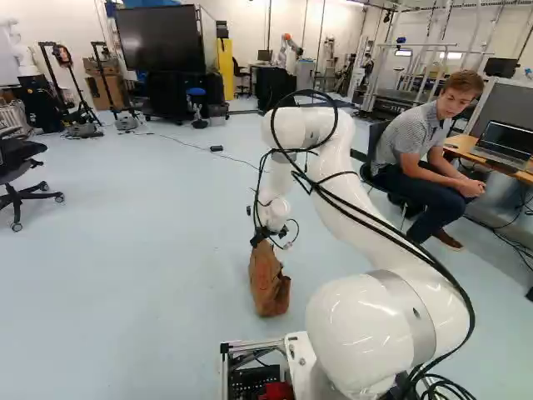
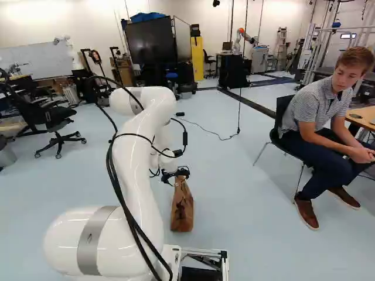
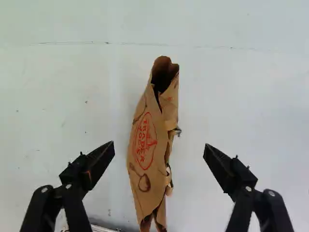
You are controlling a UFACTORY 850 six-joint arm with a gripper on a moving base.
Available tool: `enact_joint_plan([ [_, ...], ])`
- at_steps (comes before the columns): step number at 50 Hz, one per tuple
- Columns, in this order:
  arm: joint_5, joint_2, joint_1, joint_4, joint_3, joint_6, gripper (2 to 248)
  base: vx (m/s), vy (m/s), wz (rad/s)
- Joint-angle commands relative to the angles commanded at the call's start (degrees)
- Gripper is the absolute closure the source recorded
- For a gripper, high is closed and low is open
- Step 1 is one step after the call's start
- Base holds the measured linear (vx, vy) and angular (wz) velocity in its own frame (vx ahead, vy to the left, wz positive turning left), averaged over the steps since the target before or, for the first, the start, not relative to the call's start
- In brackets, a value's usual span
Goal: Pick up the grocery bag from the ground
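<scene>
Where twelve o'clock is straight out from the foot of the white arm [image 2: 140, 175], the brown paper grocery bag [image 3: 147, 169] stands roughly at twelve, upright on the pale floor [image 1: 150, 250]. From over here I can see the gripper [image 3: 159, 145] pointing down at its creased, narrow top. The fingers [image 3: 99, 164] are spread wide, one on the nine o'clock side and one on the three o'clock side, with air between each and the paper; nothing is gripped.

The job now, I'd say, is to settle the depth and close on the bag. It sits a shade nearer the nine o'clock finger, so a small nudge towards nine would let both arrive together rather than one shoving the bag over. The gap in its folded top faces twelve; I'd take the hold back from there, across the flattened middle, where several layers should press together. I'd sink far enough for a deep bite, since a pinch on the very rim might tear or slip. Then squeeze slowly and lift straight up, gently at first. How full it is, I can't tell.
</scene>
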State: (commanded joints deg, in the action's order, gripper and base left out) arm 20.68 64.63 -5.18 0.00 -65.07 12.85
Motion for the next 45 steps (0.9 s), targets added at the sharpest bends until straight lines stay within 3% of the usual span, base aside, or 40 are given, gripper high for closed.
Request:
enact_joint_plan([
  [45,0.00,9.50,0.00,0.00,-7.59,0.00,3,0.000,0.000,0.000],
])
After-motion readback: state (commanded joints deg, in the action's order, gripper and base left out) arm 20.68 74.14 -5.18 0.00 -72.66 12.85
